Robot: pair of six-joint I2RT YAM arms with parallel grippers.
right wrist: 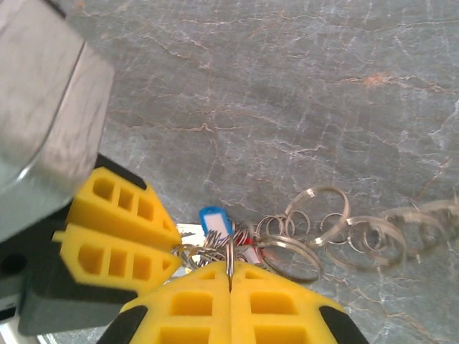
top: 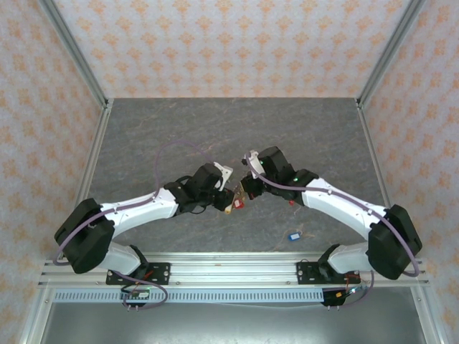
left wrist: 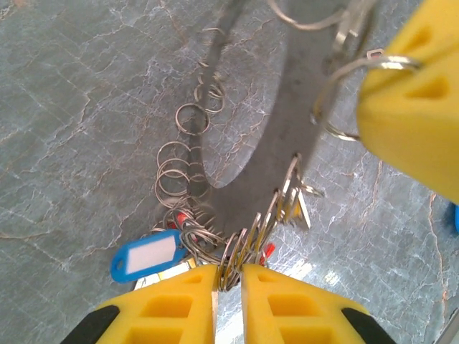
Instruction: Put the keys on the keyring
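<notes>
1. The keyring (left wrist: 237, 247), a bunch of linked silver wire rings, is held over the middle of the grey marbled surface (top: 215, 136), between the two arms.
2. The keys hang in this bunch. A blue plastic tag with a white label (left wrist: 147, 256) and a small red tag (right wrist: 247, 244) show, but the metal blades are too tangled to tell apart.
3. The left gripper (left wrist: 229, 276) has its yellow jaws clenched on several rings.
4. The right gripper (right wrist: 229, 271) has its yellow jaws pinched on one ring's edge, just beside the left gripper.
5. A chain of silver rings (right wrist: 358, 233) extends from the bunch.
6. A separate blue-tagged key (top: 294, 236) lies on the surface near the right arm.
</notes>
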